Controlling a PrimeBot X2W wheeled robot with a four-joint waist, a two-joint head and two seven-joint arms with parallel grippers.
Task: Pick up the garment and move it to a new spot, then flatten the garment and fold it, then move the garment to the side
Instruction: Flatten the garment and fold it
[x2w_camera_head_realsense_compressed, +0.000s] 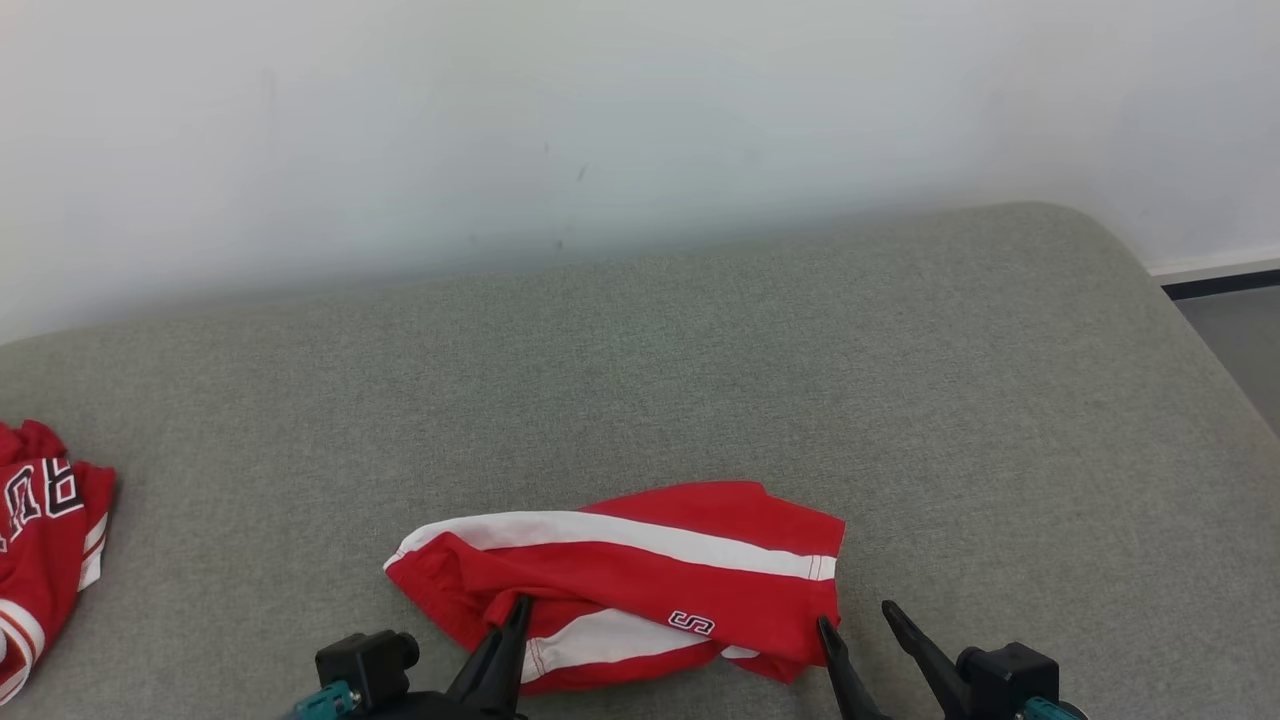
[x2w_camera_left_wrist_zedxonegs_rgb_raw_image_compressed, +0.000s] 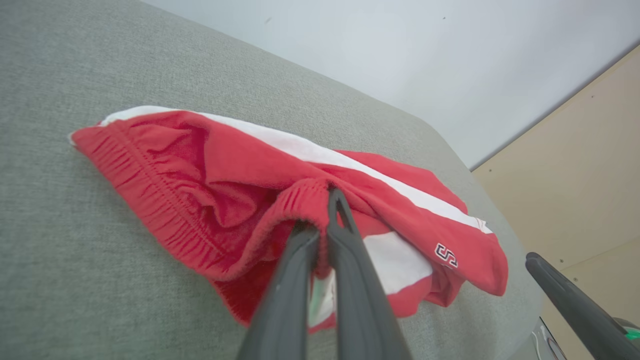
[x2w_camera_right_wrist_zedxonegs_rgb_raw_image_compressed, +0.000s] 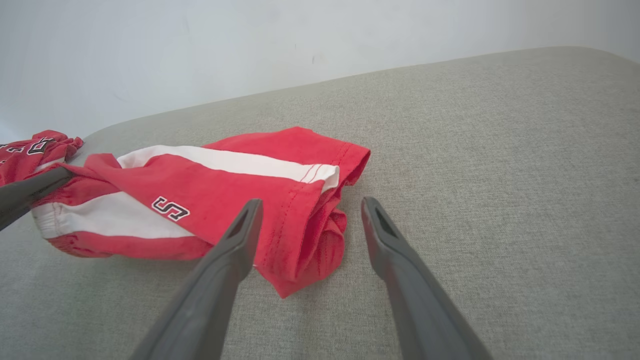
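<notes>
We find the red garment (x2w_camera_head_realsense_compressed: 620, 580) lying crumpled on the grey padded surface (x2w_camera_head_realsense_compressed: 700, 350). The left pincer (x2w_camera_head_realsense_compressed: 518, 606) is pressed together on its gathered waistband. The right pincer (x2w_camera_head_realsense_compressed: 855, 614) stands spread around the hem corner, and contact there appears doubtful.

Plain indoor room: grey upholstered cushion (x2w_camera_head_realsense_compressed: 700, 380) against white wall (x2w_camera_head_realsense_compressed: 640, 120) (faintly scuffed)

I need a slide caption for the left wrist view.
Left claw shut on waistband of red shorts on grey cushion.
</notes>
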